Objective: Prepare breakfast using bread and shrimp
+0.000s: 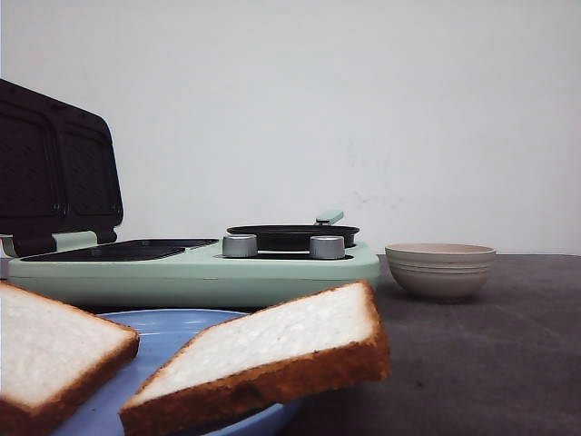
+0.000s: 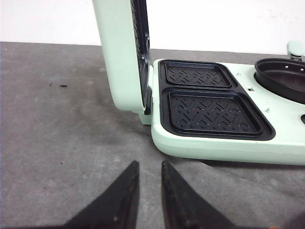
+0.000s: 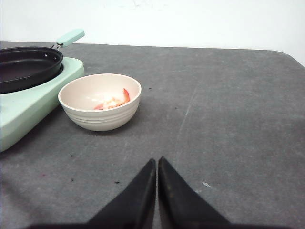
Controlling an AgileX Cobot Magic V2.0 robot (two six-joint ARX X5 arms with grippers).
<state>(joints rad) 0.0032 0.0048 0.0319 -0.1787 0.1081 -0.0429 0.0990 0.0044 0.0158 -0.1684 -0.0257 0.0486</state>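
Two slices of bread lie on a blue plate (image 1: 163, 331) close in front: one (image 1: 272, 350) leaning over the plate's rim, the other (image 1: 45, 350) at the left. The shrimp (image 3: 112, 101), orange-pink and pale, rests inside a cream bowl (image 3: 100, 112), which also shows in the front view (image 1: 440, 269). My left gripper (image 2: 149, 165) hovers slightly open over bare table, just short of the mint-green breakfast maker (image 2: 214, 143). Well short of the bowl, my right gripper (image 3: 157, 160) is shut and holds nothing. Neither gripper shows in the front view.
The breakfast maker (image 1: 195, 268) has its lid (image 1: 54, 168) raised, two black grill plates (image 2: 209, 112) exposed, and a round black pan (image 3: 26, 67) with a mint handle (image 3: 70, 37) beside two silver knobs (image 1: 240, 245). Grey table surface (image 3: 228, 105) stretches to the right.
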